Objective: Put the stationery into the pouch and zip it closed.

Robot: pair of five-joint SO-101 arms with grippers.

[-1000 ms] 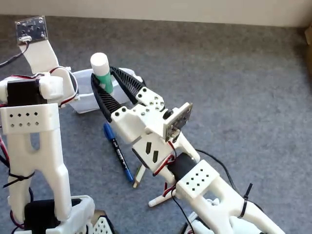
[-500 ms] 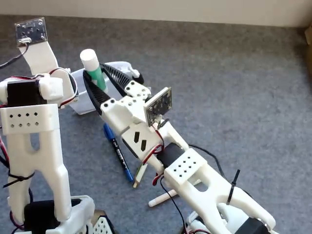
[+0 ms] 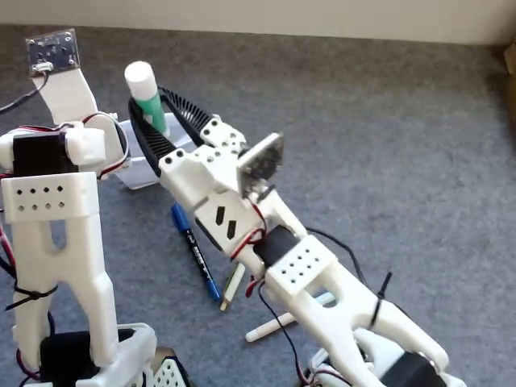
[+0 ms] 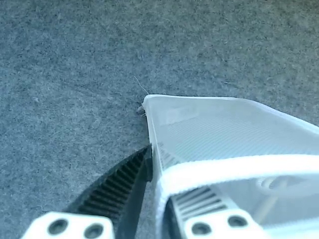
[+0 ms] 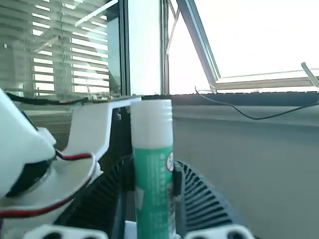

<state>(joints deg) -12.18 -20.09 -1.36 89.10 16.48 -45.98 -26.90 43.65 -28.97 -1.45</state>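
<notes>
The right gripper (image 3: 150, 103) is clamped on the glue stick (image 3: 139, 79), holding it upright over the see-through pouch (image 3: 143, 171). The left gripper (image 4: 155, 175) looks pinched on the pouch's edge, though the view's pretty tight there. A blue pen (image 3: 193, 251) lies on the carpet (image 3: 387, 145) just beside the pouch.

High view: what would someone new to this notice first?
The green glue stick with its white cap stands out most, held upright in the right gripper close to the left arm. Next to it is the clear pouch, its edge held by the left gripper. A blue pen lies on the grey carpet beside the right arm.
</notes>
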